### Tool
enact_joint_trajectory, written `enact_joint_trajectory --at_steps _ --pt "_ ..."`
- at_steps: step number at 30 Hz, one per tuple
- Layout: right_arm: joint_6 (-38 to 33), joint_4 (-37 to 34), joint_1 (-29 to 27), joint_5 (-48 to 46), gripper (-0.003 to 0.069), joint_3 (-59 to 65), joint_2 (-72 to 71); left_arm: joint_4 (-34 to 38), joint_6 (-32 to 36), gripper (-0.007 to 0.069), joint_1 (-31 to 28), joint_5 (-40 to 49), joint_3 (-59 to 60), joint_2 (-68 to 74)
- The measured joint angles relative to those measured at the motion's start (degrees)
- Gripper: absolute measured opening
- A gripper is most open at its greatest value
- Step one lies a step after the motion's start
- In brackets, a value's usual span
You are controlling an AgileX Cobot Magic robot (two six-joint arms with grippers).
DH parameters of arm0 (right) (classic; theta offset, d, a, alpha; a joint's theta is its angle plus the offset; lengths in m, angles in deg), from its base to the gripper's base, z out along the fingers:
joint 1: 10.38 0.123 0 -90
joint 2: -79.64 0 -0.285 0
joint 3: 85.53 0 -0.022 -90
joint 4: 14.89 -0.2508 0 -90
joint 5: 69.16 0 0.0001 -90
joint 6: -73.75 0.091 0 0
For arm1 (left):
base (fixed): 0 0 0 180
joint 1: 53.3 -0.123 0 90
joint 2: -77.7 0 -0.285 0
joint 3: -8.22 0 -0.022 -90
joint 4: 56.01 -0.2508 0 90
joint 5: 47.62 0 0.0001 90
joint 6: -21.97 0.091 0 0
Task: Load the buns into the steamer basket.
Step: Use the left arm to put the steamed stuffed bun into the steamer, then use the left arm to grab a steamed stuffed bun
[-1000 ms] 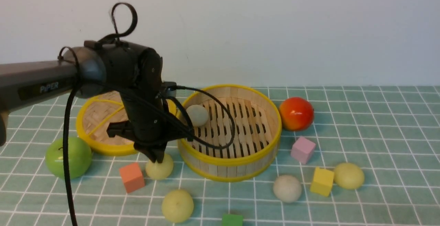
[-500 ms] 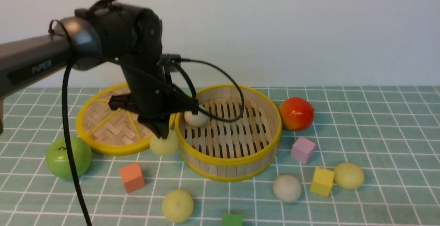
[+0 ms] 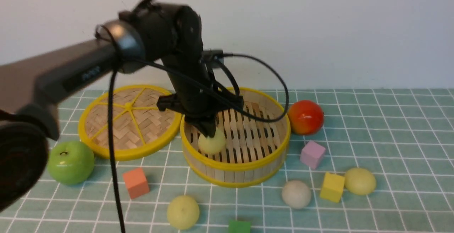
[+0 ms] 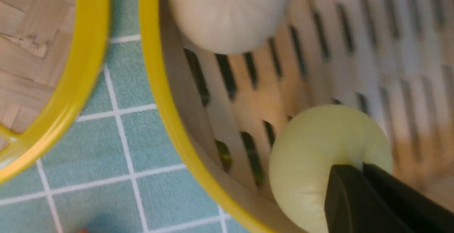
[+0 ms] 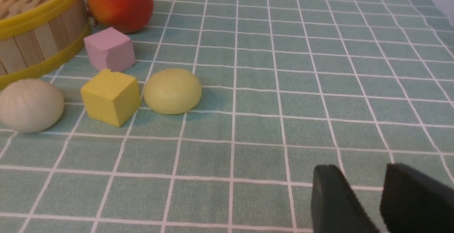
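Plain off-white wall [image 3: 337, 27] ahead of me. Table [image 3: 408, 197] w/ pale green cloth [image 3: 390, 133], white grid lines, runs back to it. Light even, shadows soft.

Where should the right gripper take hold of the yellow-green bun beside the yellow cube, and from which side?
Grip the yellow-green bun across its widest middle, bringing the right gripper straight down from above. It is a low round dome, so a side approach would probably push it away. Close on its near and far sides: the yellow cube crowds its left.
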Motion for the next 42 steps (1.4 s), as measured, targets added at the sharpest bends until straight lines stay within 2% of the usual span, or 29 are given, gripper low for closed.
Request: enact_joint_trajectory --at_steps 6,12,13,15,18,24,28,31,32,35,42 --pt "0.0 0.0 0.0 0.0 0.0238 0.0 0.0 0.4 -1.5 0.0074 -0.1 -1.6 -0.1 2.7" --pt "0.0 0.0 0.0 0.0 0.0238 0.0 0.0 0.5 -0.8 0.0337 -0.1 3.8 -2.5 1.7" --pt "0.0 0.0 0.0 0.0 0.0238 0.0 0.0 0.4 -0.4 0.0352 -0.1 4.5 -2.8 1.4" --pt "0.0 0.0 0.0 0.0 0.0238 0.0 0.0 -0.4 2.2 0.0434 -0.1 7.5 -5.1 -1.5" --pt "0.0 0.0 0.0 0.0 0.0238 0.0 0.0 -0.9 2.4 0.0475 -0.1 8.0 -4.6 -6.5" --pt "0.0 0.0 0.0 0.0 0.0238 0.0 0.0 -0.9 1.1 0.0479 0.0 8.4 6.8 -18.0" --pt "0.0 0.0 0.0 0.0 0.0238 0.0 0.0 -0.5 1.1 0.0471 0.0 8.5 21.9 -25.5" --pt "0.0 0.0 0.0 0.0 0.0238 0.0 0.0 0.6 1.1 0.0458 0.0 5.7 28.6 -26.7" --pt "0.0 0.0 0.0 0.0 0.0238 0.0 0.0 2.1 1.1 0.0446 0.0 2.2 32.5 -26.6" --pt "0.0 0.1 0.0 0.0 0.0238 0.0 0.0 5.1 1.4 0.0412 0.0 -2.8 36.9 -25.8" --pt "0.0 0.0 0.0 0.0 0.0238 0.0 0.0 7.9 4.5 0.0311 0.0 -5.6 37.4 -23.8"
